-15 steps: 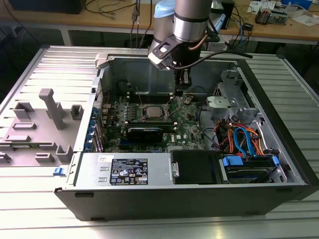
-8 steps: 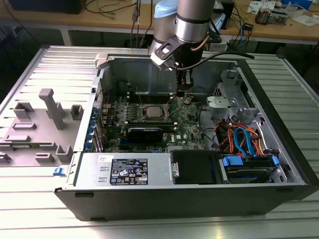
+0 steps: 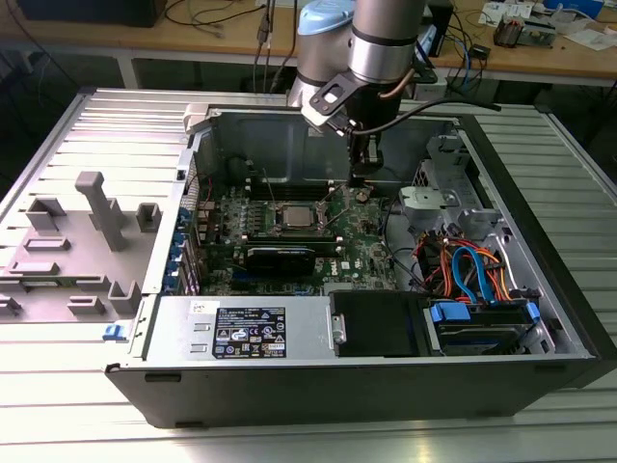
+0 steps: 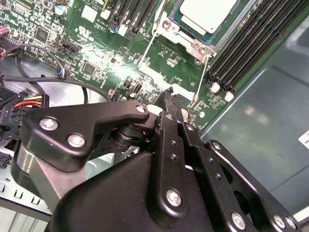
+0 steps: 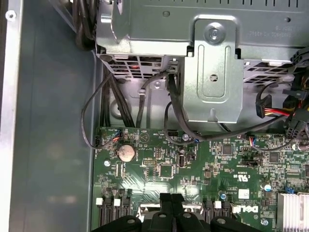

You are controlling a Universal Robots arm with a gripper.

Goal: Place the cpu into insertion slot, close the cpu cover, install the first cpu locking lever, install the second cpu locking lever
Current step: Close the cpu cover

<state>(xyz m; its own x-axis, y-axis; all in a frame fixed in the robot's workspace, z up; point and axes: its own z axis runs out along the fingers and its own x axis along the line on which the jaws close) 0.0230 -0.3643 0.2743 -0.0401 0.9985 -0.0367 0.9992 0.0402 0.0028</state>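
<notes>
The cpu (image 3: 295, 214) (image 4: 207, 12), a square chip with a dull silver top, lies in the insertion slot (image 3: 278, 222) on the green motherboard. The cpu cover (image 4: 190, 41), a silver frame, lies flat around the chip's top. Two thin wire locking levers (image 4: 146, 54) (image 4: 203, 77) stick out from the socket's side towards the gripper. My gripper (image 3: 359, 178) (image 4: 172, 96) (image 5: 171, 197) hangs just above the board, on the exterior view's right of the socket. Its black fingers are shut together with nothing between them.
Black memory slots (image 4: 246, 43) run beside the socket, and a long black card (image 3: 280, 257) lies in front of it. A coin battery (image 5: 126, 152), loose cables and a metal drive cage (image 5: 212, 72) sit beyond the fingertips. Case walls (image 3: 328, 125) enclose the board.
</notes>
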